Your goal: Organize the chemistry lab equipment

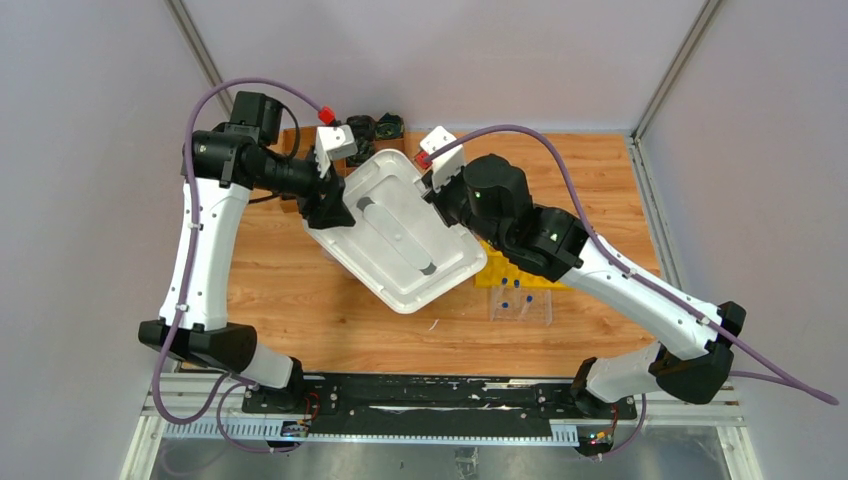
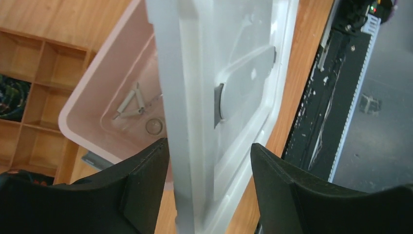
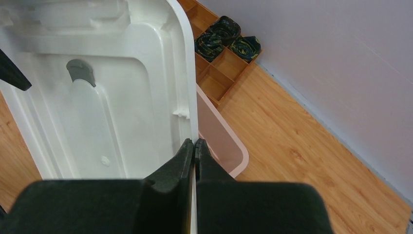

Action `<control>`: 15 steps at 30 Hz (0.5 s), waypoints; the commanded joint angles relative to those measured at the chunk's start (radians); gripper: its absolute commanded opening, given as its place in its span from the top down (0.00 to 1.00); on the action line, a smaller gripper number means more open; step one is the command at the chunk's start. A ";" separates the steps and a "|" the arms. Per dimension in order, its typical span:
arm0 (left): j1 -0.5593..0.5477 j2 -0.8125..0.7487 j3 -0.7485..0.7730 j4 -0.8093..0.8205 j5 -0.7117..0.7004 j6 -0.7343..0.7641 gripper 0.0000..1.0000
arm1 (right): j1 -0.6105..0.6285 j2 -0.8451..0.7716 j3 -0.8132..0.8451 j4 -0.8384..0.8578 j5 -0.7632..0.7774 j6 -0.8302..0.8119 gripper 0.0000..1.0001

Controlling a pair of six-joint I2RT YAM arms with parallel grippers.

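The left gripper (image 2: 208,145) reached in over the far left part of the light wooden tabletop (image 1: 270,290). Its black fingers (image 2: 146,190) stood apart on either side of the left edge of a large white plastic lid (image 1: 385,190). Whether they pressed on that edge could not be told. The lid hung tilted above a large pink plastic bin (image 2: 104,83), covering most of it in the overhead view.

The left wrist view looked past the lid into the bin. A white wire triangle (image 2: 130,105) lay on the bin's floor, with a small clear round vessel (image 2: 154,126) just beside it. Behind the bin, at the far edge of the table, sat a brown wooden compartment box (image 3: 214,73) with dark rolled items (image 3: 221,34) in some of its cells.

The right gripper (image 3: 195,144) was clenched on the thin rim at the lid's right edge. Under the right arm a yellow holed tube rack (image 1: 497,270) rested on the table, partly hidden. Just beside it, nearer the arm bases, lay a clear rectangular tray (image 1: 545,318) holding blue-capped clear tubes (image 1: 527,297).
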 commanded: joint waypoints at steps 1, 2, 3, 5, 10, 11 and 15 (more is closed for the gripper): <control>-0.004 0.019 -0.001 -0.133 0.036 0.090 0.38 | 0.031 -0.015 -0.005 0.057 0.044 -0.045 1.00; -0.005 0.015 -0.003 -0.132 0.037 0.095 0.41 | 0.033 -0.014 -0.004 0.058 0.048 -0.051 1.00; -0.005 0.014 -0.004 -0.132 0.038 0.097 0.45 | 0.037 -0.014 -0.003 0.062 0.053 -0.055 1.00; -0.005 0.016 -0.001 -0.131 0.037 0.091 0.54 | 0.043 -0.016 -0.005 0.069 0.065 -0.064 1.00; -0.007 0.019 0.006 -0.132 0.020 0.064 0.78 | 0.057 -0.028 -0.002 0.089 0.074 -0.081 1.00; -0.008 0.016 0.006 -0.130 0.016 0.062 0.80 | 0.058 -0.029 0.003 0.090 0.075 -0.080 1.00; -0.020 0.000 0.044 -0.130 -0.015 0.047 0.93 | 0.076 -0.034 0.021 0.083 0.067 -0.070 0.83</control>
